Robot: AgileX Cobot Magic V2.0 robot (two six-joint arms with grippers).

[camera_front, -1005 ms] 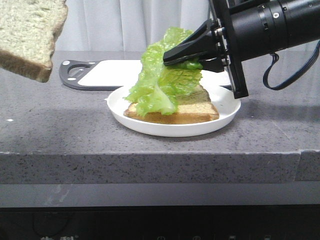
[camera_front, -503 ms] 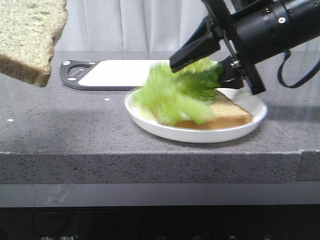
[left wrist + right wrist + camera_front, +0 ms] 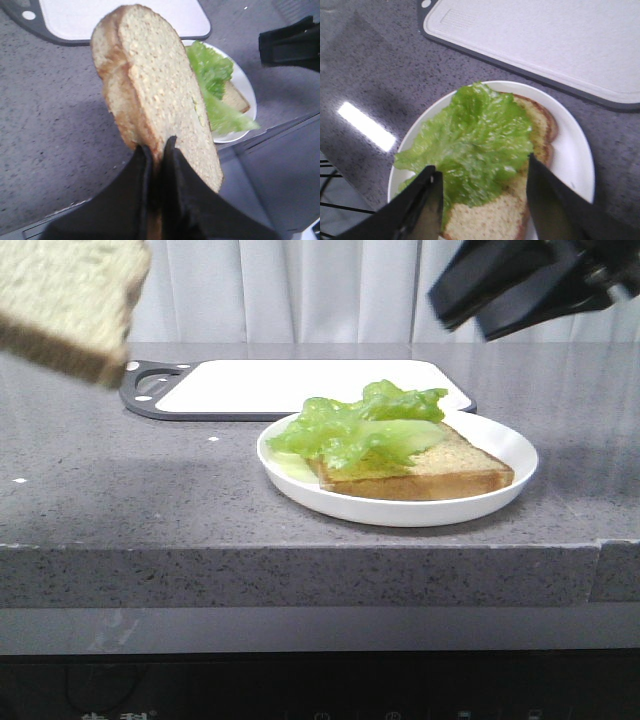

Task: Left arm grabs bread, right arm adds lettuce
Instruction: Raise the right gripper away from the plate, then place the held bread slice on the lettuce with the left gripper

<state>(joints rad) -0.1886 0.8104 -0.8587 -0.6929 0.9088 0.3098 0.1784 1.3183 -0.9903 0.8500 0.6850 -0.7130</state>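
The bread (image 3: 70,300), a thick slice with brown crust, hangs in the air at the far left, above the counter. My left gripper (image 3: 157,150) is shut on its upper edge. The frilly green lettuce (image 3: 365,425) lies loose on another bread slice (image 3: 440,475) in the white plate (image 3: 400,512). My right gripper (image 3: 462,312) is lifted above and to the right of the plate. Its jaws stand partly open and empty over the lettuce (image 3: 475,140), with one finger (image 3: 427,200) on either side and touching nothing.
A white cutting board (image 3: 300,385) with a dark grey rim lies behind the plate. The grey stone counter (image 3: 150,490) drops off at its front edge just in front of the plate.
My right gripper has let go of the lettuce and risen up and to the right. The lettuce now lies flat on the plated slice. The plate sits further right than a second ago.
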